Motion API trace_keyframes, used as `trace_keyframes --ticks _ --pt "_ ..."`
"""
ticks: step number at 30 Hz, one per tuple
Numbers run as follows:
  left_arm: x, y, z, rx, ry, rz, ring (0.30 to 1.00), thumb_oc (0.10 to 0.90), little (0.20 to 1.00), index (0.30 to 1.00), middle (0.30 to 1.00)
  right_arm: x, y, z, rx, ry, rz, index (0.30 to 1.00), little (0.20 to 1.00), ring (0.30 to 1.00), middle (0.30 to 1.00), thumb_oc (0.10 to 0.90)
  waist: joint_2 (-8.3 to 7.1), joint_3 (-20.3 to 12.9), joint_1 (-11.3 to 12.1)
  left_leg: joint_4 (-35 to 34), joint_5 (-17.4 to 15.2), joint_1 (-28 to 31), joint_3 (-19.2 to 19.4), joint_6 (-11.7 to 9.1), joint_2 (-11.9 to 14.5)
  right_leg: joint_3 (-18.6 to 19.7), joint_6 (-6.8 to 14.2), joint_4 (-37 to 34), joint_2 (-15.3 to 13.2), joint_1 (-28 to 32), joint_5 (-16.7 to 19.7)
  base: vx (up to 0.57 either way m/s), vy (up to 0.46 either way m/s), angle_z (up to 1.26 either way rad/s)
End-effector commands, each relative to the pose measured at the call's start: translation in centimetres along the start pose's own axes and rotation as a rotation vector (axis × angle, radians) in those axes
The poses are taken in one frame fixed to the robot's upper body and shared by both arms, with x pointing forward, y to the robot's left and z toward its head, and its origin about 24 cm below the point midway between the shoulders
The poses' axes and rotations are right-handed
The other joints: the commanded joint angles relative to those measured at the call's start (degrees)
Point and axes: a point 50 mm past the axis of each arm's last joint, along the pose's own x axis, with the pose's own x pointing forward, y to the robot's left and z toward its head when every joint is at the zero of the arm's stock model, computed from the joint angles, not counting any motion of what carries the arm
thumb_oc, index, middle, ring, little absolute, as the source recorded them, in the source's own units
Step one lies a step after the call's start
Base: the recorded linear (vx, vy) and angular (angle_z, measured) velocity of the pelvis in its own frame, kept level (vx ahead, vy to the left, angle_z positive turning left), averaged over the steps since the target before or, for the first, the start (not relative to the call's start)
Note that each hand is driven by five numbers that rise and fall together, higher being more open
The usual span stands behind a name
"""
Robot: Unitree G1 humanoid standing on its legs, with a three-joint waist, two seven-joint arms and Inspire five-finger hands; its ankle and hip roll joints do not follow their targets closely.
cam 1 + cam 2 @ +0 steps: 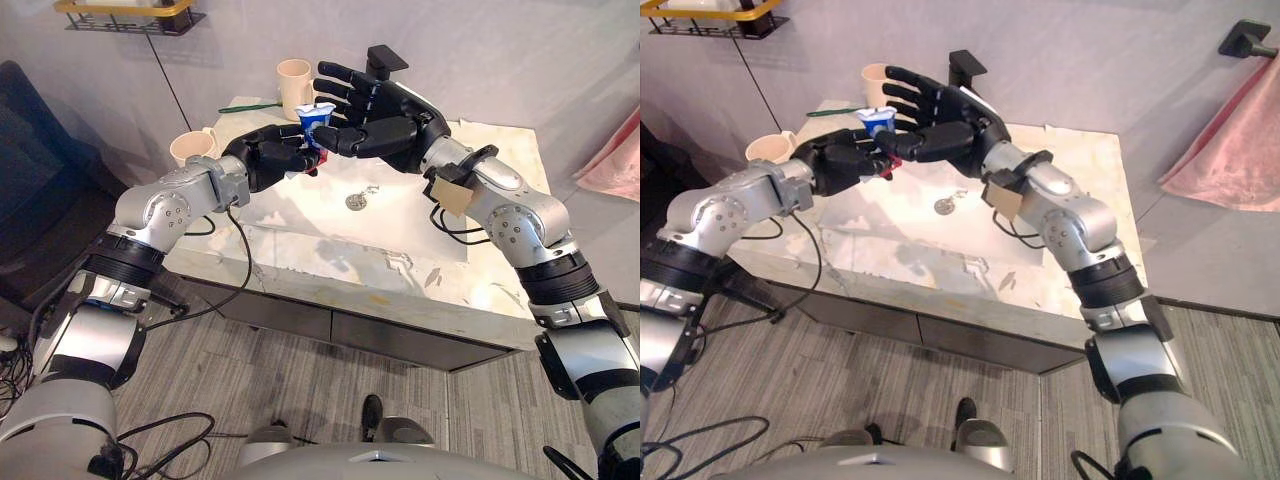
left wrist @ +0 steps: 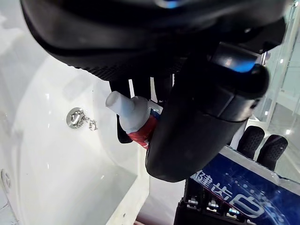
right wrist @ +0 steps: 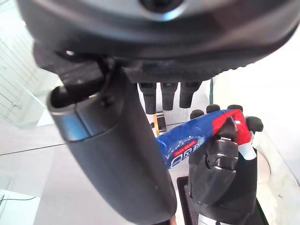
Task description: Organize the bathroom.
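Observation:
A toothpaste tube (image 1: pixel 316 120), blue and red with a white cap (image 2: pixel 123 105), is held above the white sink (image 1: pixel 330 225). My left hand (image 1: pixel 265 155) is curled round its red cap end, as the right wrist view confirms (image 3: pixel 220 173). My right hand (image 1: pixel 385 105) reaches in from the right with its fingers spread straight behind the tube's flat blue end (image 1: pixel 878 122) and its thumb stretched below it. In the right wrist view the tube (image 3: pixel 187 138) runs between that thumb and the straight fingers, which are not closed on it.
A beige cup (image 1: pixel 294 85) and a green toothbrush (image 1: pixel 250 108) sit at the marble counter's (image 1: pixel 500 150) back left, a beige mug (image 1: pixel 190 147) at its left edge. A black faucet (image 1: pixel 385 60) stands behind the basin drain (image 1: pixel 356 201). A pink towel (image 1: pixel 1230 130) hangs at right.

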Motion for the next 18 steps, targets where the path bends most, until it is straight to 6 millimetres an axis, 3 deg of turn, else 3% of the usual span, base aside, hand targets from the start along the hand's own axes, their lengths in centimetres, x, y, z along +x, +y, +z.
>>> trace_keyframes --ticks 1,9,10,11,12,13,18 --pt "-0.54 0.15 3.80 -0.003 -0.210 -0.011 0.300 0.400 0.300 0.300 0.300 0.44 1.46 1.59 0.044 -0.127 0.073 0.900 0.900 0.900 0.900 0.800 1.36 -10.6 0.7 -0.8 2.4 -4.0 -0.6 0.5 0.2 -1.1 4.9 7.0 -1.2 1.6 -11.5 0.00 0.000 0.00" --pt "-0.62 -0.11 3.81 -0.008 -0.217 -0.020 0.300 0.400 0.300 0.300 0.300 0.36 1.47 0.86 0.045 -0.097 0.087 0.900 0.900 0.900 0.900 0.800 1.33 -10.6 0.6 -1.1 2.4 -3.8 -0.6 0.5 0.2 -1.1 4.9 6.8 -1.2 1.8 -11.4 0.00 0.000 0.00" --pt "-0.63 -0.09 3.79 -0.008 -0.217 -0.020 0.300 0.400 0.300 0.300 0.300 0.37 1.48 0.87 0.045 -0.096 0.089 0.822 0.822 0.822 0.822 0.748 1.34 -10.6 0.6 -1.1 2.4 -3.7 -0.6 0.5 0.3 -1.1 4.9 6.8 -1.2 1.8 -11.4 0.00 0.000 0.00" --pt "-0.62 -0.10 3.76 -0.006 -0.217 -0.019 0.300 0.400 0.300 0.300 0.300 0.41 1.55 0.87 0.047 -0.093 0.094 0.578 0.578 0.578 0.578 0.585 1.35 -10.6 0.7 -1.1 2.4 -3.7 -0.6 0.5 0.2 -1.2 4.9 6.8 -1.2 1.8 -11.4 0.00 0.000 0.00" --pt "-0.62 -0.11 3.74 -0.006 -0.216 -0.020 0.300 0.400 0.300 0.300 0.300 0.42 1.57 0.87 0.048 -0.092 0.096 0.552 0.552 0.552 0.552 0.568 1.32 -10.6 0.7 -1.1 2.4 -3.7 -0.6 0.6 0.2 -1.2 4.9 6.8 -1.2 1.8 -11.4 0.00 0.000 0.00" --pt "-0.58 -0.14 3.70 -0.006 -0.215 -0.020 0.300 0.400 0.300 0.300 0.300 0.51 1.69 0.89 0.048 -0.091 0.101 0.300 0.300 0.300 0.300 0.400 1.33 -10.6 0.7 -1.1 2.4 -3.6 -0.7 0.6 0.2 -1.1 4.9 6.8 -1.2 1.9 -11.4 0.00 0.000 0.00" --pt "-0.63 -0.12 3.66 -0.010 -0.215 -0.018 0.300 0.400 0.300 0.300 0.300 0.53 1.75 0.85 0.049 -0.087 0.104 0.300 0.300 0.300 0.300 0.400 1.41 -10.7 0.7 -1.3 2.4 -3.6 -0.6 0.6 0.2 -1.2 4.9 6.8 -1.2 1.9 -11.4 0.00 0.000 0.00"
